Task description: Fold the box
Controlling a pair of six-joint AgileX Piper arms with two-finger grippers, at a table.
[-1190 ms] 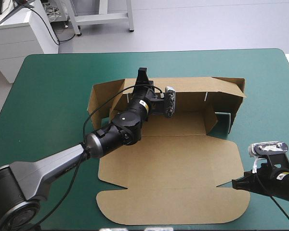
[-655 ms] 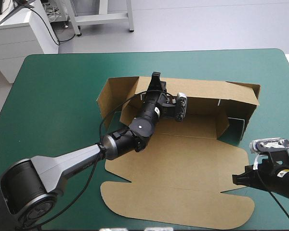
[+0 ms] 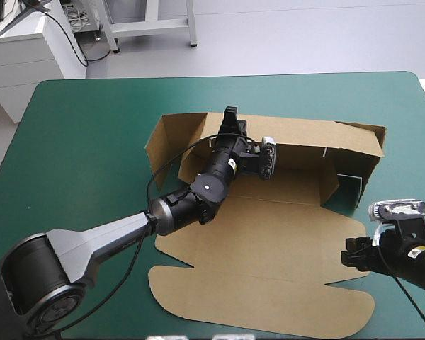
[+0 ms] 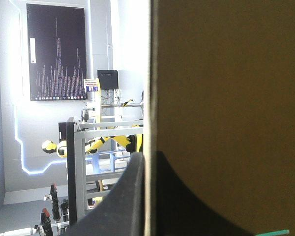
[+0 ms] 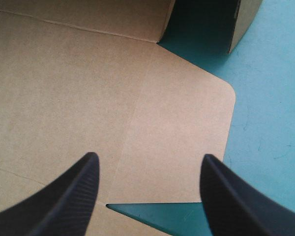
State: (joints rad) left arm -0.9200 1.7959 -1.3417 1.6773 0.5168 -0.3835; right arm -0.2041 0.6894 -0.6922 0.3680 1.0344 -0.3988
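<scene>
Box (image 3: 269, 234) on the bench (image 3: 78, 142): left jaws pinch its raised far wall, right jaws spread above its right flap.

We see the box (image 3: 269, 241) as one cut sheet of brown board, partly raised, lying on the teal-green bench (image 3: 78, 142) a little right of its middle. Its far long wall (image 3: 304, 145) stands upright, with the left end flap (image 3: 166, 138) and the right end flap (image 3: 374, 159) bent toward the near side. Between that wall and the near edge, the base and the lid panel (image 3: 269, 290) lie flat, divided by straight creases. The lid's near corners are rounded, and small notches cut into both its side edges. The whole sheet sits slightly skewed, its right end a little nearer than its left. Up close, we find the board plain and unprinted.
</scene>
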